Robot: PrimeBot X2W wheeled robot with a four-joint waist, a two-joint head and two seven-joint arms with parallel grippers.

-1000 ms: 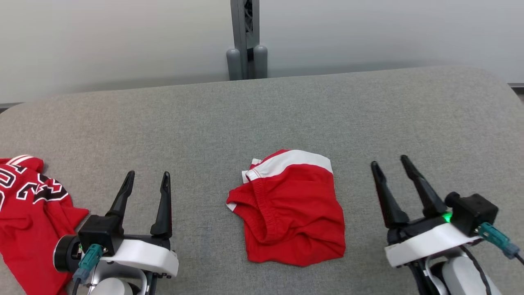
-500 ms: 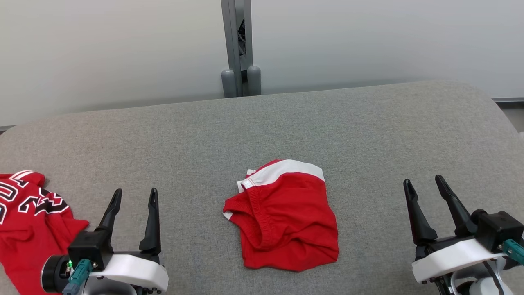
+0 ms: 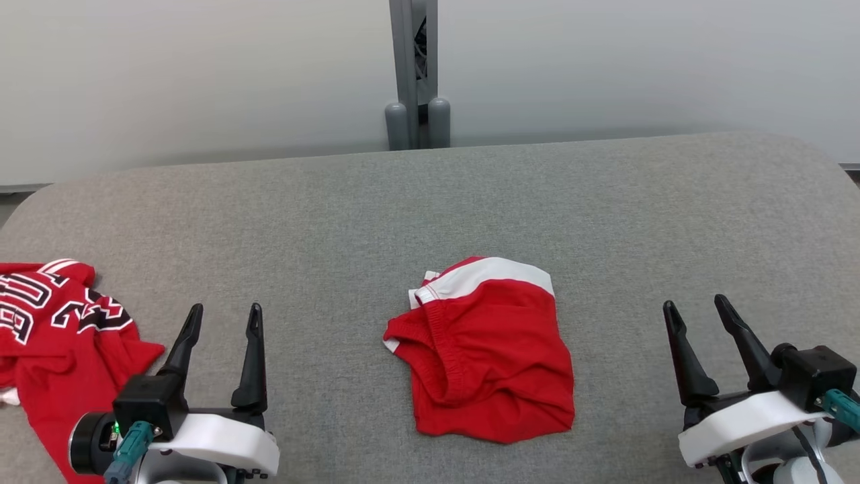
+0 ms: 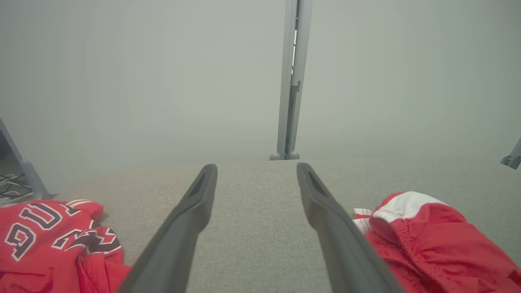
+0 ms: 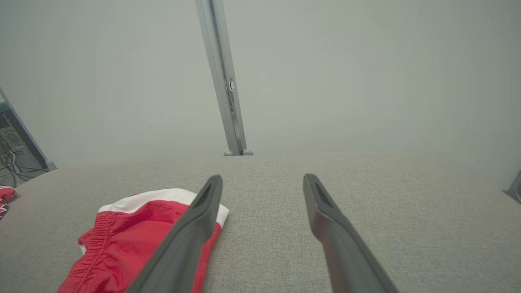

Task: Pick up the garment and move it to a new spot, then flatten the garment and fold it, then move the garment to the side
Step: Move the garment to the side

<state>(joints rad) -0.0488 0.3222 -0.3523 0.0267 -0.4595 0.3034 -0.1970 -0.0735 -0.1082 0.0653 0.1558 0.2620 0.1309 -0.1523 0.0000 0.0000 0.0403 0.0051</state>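
Ok, both grippers are idle: left gripper [image 3: 226, 309] and right gripper [image 3: 694, 302] have their jaws spread wide, nothing between the fingers, tips pointing away from the robot and hovering well above the surface, not touching it. Task item, as I read it, is the crumpled red mesh shorts with a white band [image 3: 487, 356]. They sit between the two grippers, inboard of each: to the right of the left jaws and to the left of the right jaws, clear of both. The bundle starts level with the fingertips and runs back toward the wrists, so neither arm needs much forward reach, mostly a sideways move inward. Bundle is compact and near square, marginally longer along the finger direction, with the white band at the far end and the gathered elastic edge facing the left jaws. Right jaws look a shade nearer in the head view, but it's close. A rumpled red jersey with black-and-white lettering [image 3: 60, 336] lies just outboard of the left jaws, partly under that wrist; risk of snagging it. Surface is a flat grey woven-fabric tabletop with rounded corners [image 3: 430, 202], with plenty of bare area ahead of both jaws. Beyond it are a plain pale wall [image 3: 201, 67] and a grey metal upright post [image 3: 413, 67].
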